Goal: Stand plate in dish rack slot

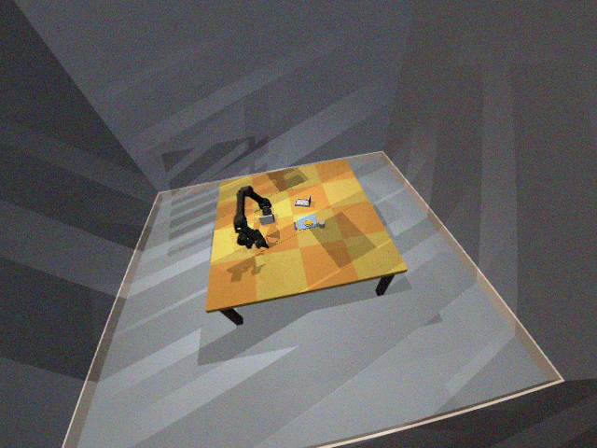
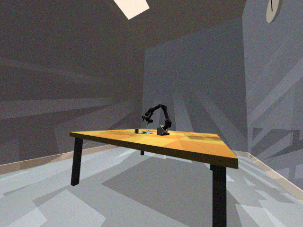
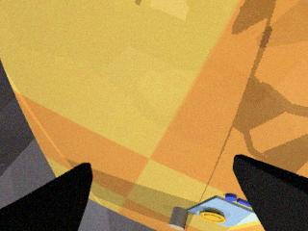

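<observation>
Two wide-open jaws on your black gripper (image 1: pixel 258 246) (image 2: pixel 146 121) (image 3: pixel 163 162) hold nothing; align above what looks like the yellow round plate (image 1: pixel 308 222) (image 2: pixel 144 132) (image 3: pixel 212 217), then descend to its rim slowly.

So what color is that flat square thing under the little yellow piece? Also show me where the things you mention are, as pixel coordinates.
Light blue (image 1: pixel 299 225) (image 3: pixel 234 210); the wrist view shows it best.

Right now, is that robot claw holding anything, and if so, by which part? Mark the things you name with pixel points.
Nothing is held: the gripper (image 1: pixel 266 245) (image 2: pixel 146 120) (image 3: pixel 165 167) is open, with only air between its fingers.
</observation>
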You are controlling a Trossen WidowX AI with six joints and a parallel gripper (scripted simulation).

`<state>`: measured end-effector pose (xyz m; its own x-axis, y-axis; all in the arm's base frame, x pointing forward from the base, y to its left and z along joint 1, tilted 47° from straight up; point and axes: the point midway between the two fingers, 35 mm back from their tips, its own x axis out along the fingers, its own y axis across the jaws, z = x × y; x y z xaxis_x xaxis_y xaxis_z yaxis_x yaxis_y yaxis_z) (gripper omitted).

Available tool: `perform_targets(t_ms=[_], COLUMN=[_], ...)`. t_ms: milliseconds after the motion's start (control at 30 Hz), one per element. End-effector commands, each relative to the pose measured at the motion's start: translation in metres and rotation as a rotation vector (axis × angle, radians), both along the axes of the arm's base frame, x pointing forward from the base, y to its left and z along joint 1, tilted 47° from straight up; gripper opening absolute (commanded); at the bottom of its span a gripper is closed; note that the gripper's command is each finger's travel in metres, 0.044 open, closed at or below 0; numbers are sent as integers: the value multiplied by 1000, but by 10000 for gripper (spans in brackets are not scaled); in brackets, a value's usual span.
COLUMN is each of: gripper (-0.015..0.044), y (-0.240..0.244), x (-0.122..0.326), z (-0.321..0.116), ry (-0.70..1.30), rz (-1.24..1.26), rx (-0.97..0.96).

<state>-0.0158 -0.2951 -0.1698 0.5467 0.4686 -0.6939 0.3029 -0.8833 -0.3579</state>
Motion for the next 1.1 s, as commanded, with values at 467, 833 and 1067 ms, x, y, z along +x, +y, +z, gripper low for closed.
perform_targets(t_ms=[467,833,1067], gripper=[400,400,400], y=[-17,-16,-10], x=[73,117,144], z=[43,66,82], ry=[-237,-340,-444], rz=[491,773,929], rx=[-261,-368,-431])
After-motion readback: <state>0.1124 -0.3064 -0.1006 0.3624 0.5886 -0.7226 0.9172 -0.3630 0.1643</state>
